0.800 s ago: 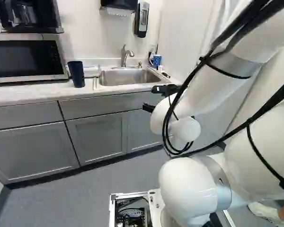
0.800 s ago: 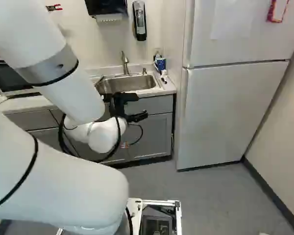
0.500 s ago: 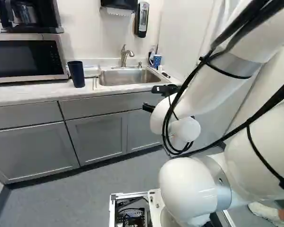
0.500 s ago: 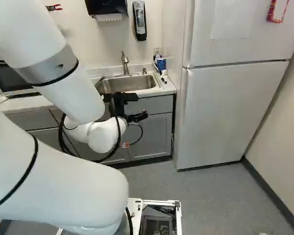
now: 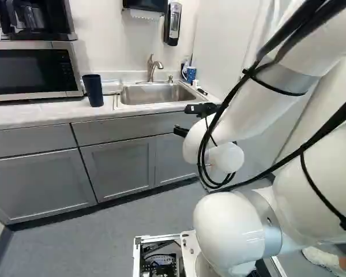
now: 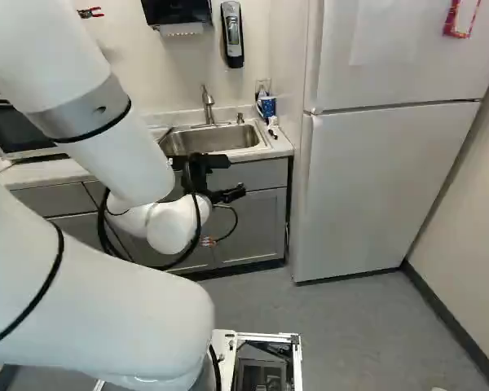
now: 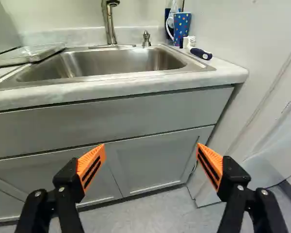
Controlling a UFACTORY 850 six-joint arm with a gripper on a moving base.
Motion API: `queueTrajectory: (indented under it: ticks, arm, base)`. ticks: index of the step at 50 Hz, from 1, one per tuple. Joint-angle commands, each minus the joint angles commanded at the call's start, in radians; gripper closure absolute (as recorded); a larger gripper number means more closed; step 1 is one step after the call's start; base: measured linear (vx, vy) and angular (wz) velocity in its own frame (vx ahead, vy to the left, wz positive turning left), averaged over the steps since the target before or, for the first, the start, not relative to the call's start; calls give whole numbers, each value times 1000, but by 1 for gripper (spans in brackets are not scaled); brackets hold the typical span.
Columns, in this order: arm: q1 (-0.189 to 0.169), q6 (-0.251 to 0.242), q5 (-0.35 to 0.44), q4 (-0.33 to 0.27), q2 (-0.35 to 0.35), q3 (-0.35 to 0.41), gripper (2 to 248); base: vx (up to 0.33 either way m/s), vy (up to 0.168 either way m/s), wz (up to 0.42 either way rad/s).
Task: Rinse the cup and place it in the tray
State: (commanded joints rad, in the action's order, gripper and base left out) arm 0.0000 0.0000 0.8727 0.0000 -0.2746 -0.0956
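Note:
My gripper (image 5: pixel 183 120) hangs in front of the sink cabinet, below the counter's edge. In the wrist view the gripper (image 7: pixel 151 153) stands open, its orange pads far apart with nothing between them. A dark blue cup (image 5: pixel 93 90) stands upright on the counter, between microwave and sink. A blue dotted mug (image 7: pixel 182 26) is at the sink's back corner, near the side wall. On the sink's other side lies a shallow, clear-looking tray (image 7: pixel 28 54). The steel sink (image 7: pixel 111 63) is ahead of the gripper, with the faucet (image 7: pixel 109 22) behind it.
A brush (image 7: pixel 201 53) lies by the mug. The microwave (image 5: pixel 32 70) stands beyond the dark cup. A soap dispenser (image 6: pixel 232 34) and a towel dispenser (image 6: pixel 178 12) hang on the wall. The fridge (image 6: pixel 379 179) stands beside the counter. Cables loop around my wrist.

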Motion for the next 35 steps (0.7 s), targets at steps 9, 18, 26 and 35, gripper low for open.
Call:
queueTrajectory:
  ticks: [9,18,26,35]
  arm:
    - [0,0,0,0,0,-20,3]
    - [0,0,0,0,0,-43,3]
    - [0,0,0,0,0,-64,3]
    - [0,0,0,0,4,-89,3]
  base:
    - [0,0,0]
    - [0,0,0]
    - [0,0,0]
    - [0,0,0]
